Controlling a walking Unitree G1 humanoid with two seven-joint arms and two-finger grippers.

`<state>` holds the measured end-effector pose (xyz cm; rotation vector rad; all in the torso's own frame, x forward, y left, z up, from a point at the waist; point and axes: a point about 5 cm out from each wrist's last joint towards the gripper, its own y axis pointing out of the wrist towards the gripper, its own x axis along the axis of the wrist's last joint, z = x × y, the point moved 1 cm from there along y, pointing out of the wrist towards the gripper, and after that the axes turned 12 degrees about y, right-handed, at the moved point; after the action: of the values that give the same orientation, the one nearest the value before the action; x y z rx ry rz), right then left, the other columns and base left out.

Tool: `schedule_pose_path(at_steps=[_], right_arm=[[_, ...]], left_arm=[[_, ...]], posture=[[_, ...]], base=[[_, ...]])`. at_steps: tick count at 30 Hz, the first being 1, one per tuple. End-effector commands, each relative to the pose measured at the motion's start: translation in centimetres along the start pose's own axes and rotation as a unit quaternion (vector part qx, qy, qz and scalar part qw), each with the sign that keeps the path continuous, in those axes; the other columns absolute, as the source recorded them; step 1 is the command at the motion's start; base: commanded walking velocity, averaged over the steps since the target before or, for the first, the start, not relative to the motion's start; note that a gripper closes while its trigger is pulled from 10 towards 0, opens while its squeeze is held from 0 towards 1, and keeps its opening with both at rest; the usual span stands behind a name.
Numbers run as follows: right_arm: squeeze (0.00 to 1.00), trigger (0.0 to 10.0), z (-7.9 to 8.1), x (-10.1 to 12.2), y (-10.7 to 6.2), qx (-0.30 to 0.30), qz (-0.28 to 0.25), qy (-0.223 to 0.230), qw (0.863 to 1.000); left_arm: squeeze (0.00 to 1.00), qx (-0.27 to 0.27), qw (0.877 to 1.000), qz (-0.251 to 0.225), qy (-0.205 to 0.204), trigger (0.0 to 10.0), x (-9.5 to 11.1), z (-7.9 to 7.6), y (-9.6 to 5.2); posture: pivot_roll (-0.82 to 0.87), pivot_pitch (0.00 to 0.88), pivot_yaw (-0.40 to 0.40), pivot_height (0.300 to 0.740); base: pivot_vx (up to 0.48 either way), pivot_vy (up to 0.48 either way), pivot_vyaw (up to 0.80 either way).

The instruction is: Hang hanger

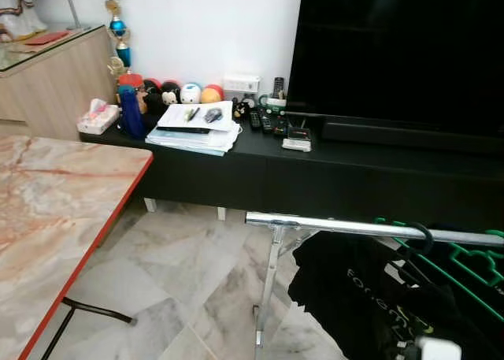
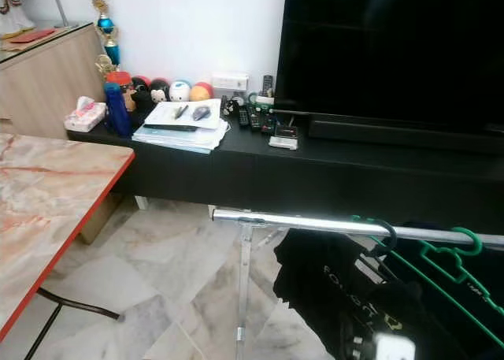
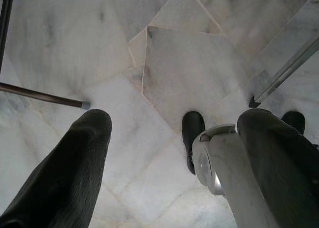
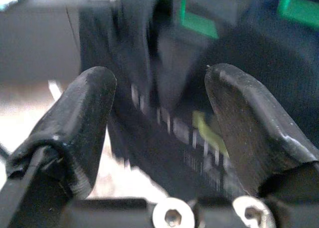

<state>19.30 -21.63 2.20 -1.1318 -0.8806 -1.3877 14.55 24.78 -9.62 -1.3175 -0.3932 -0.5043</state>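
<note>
Fingers spread wide and holding nothing: that is your right gripper in the right wrist view, its two black fingers framing a blurred black shirt with pale lettering, green hanger plastic just beyond. Nothing sits between the pads, so you judge the hanger released.

Left wrist view: your left gripper hangs idle over the floor, its fingers well apart and empty; a black foot stands on pale marble tiles below.

Left eye view: you see the black hanger hook looped over the silver rail of the clothes rack, the shirt draped beneath it, with a green hanger on the same rail beside it. The hook looks seated, though you cannot tell how fully. To finish well, draw the right arm straight back and low, clear of the cloth, so the fingers do not snag the shirt and drag the hook off the rail.

Right eye view: the rack stands on veined marble flooring, near a low black cabinet carrying a large dark television, remotes, stacked papers and a row of round toys. A marble-topped table with a red edge sits at your left, well apart from the rack.
</note>
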Motion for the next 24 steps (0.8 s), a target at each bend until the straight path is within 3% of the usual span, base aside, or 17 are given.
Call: schedule_pose_path(at_steps=[1,7,10,12,16,24], right_arm=[[0.0,10.0,0.6,1.8,0.9,-0.005,-0.027,0.003,1.0],[0.0,10.0,0.8,5.5,3.5,-0.016,-0.07,-0.007,0.997],[0.0,10.0,0.5,6.0,3.9,-0.024,-0.069,-0.007,0.997],[0.0,10.0,-0.4,6.9,4.4,-0.04,-0.063,-0.036,0.997],[0.0,10.0,-1.9,8.1,4.2,-0.074,-0.07,-0.033,0.994],[0.0,10.0,-2.5,8.1,4.0,-0.07,-0.036,-0.035,0.996]], left_arm=[[0.0,-0.006,1.0,0.012,0.005,10.0,-0.6,0.1,-0.1],[0.0,-0.002,1.0,0.014,-0.003,10.0,-0.8,0.3,-0.2],[0.0,-0.002,1.0,0.015,-0.006,10.0,-0.9,0.2,-0.2],[0.0,-0.002,1.0,0.015,-0.013,10.0,-1.0,0.0,-0.2],[0.0,-0.003,1.0,0.016,-0.017,10.0,-1.1,-0.5,-0.2],[0.0,-0.002,1.0,0.015,-0.016,10.0,-0.9,-0.4,-0.2]], posture=[[-0.09,0.0,-0.041,0.74],[-0.09,0.0,-0.049,0.74],[-0.08,0.0,-0.055,0.74],[-0.07,0.003,-0.058,0.74],[-0.07,0.009,-0.055,0.74],[-0.07,0.017,-0.047,0.74]], base=[[0.0,0.0,0.0],[0.0,0.0,0.0],[0.0,0.0,0.0],[0.0,0.0,0.0],[0.0,0.0,0.0],[0.0,0.0,0.0]])
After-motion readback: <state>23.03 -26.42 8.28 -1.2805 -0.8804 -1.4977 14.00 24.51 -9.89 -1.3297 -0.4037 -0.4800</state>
